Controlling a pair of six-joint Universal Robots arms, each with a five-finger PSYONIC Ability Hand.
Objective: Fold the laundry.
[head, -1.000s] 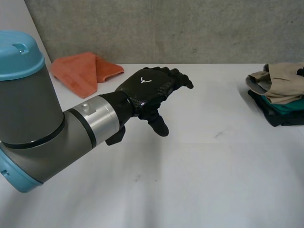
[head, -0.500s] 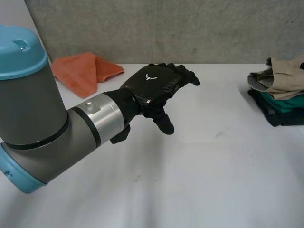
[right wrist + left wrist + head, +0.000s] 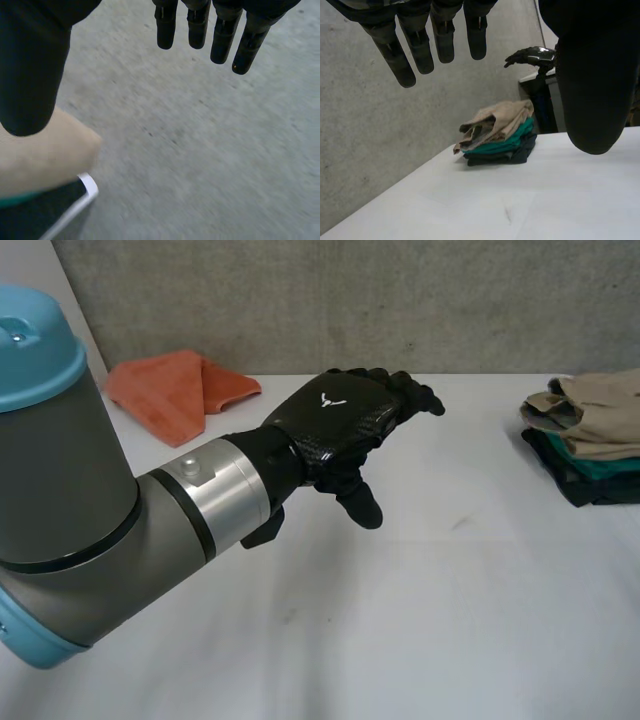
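- One white worktop (image 3: 480, 620) carries everything; its wide middle is bare, with no garment spread out for folding.
- The left arm (image 3: 100, 510) reaches from the near left across the middle of the worktop.
- A pile of clothes (image 3: 590, 455) sits at the right edge. A dark item lies flat at the bottom with a teal one flat over it, and the beige one on top looks rumpled rather than squared.
- An orange cloth (image 3: 170, 390) lies at the far left by the wall, loosely doubled over and well apart from the pile.
- The left hand (image 3: 340, 425) hovers above the worktop, palm down and pointing toward the pile. Its fingers are straight and its thumb is spread away, and it holds nothing.
- The right hand (image 3: 30, 65) is near the beige top of the pile, fingers straight, thumb apart, empty.
- The task looks partly done: two items seem folded and stacked, while the beige one and the orange cloth probably need folding or tidying.
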